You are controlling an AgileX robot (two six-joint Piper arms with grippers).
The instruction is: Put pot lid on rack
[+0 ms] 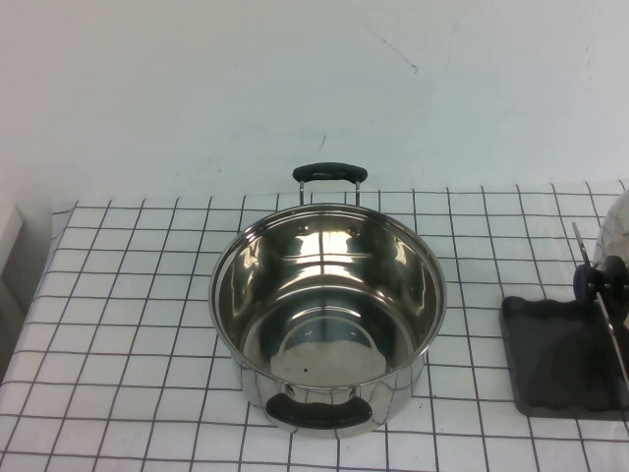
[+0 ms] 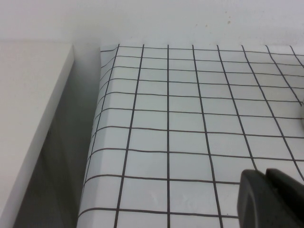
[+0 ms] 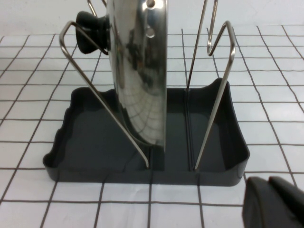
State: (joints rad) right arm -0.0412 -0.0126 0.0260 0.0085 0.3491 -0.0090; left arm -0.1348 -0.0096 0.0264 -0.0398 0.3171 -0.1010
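The shiny steel pot lid [image 3: 140, 71] stands on edge in the dark grey rack [image 3: 95, 159], between its wire bars, its black knob [image 3: 89, 31] pointing sideways. In the high view the rack [image 1: 555, 359] sits at the table's right edge, with the lid [image 1: 614, 231] and knob [image 1: 601, 280] partly cut off. My right gripper [image 3: 274, 203] is shut and empty, just in front of the rack's near corner, apart from it. My left gripper [image 2: 271, 199] is shut and empty above the checked cloth near the table's left edge. Neither arm shows in the high view.
A deep steel pot [image 1: 329, 315] with two black handles stands open in the middle of the checked tablecloth [image 1: 128, 295]. A white ledge [image 2: 28, 118] runs beside the table's left edge, with a gap between them.
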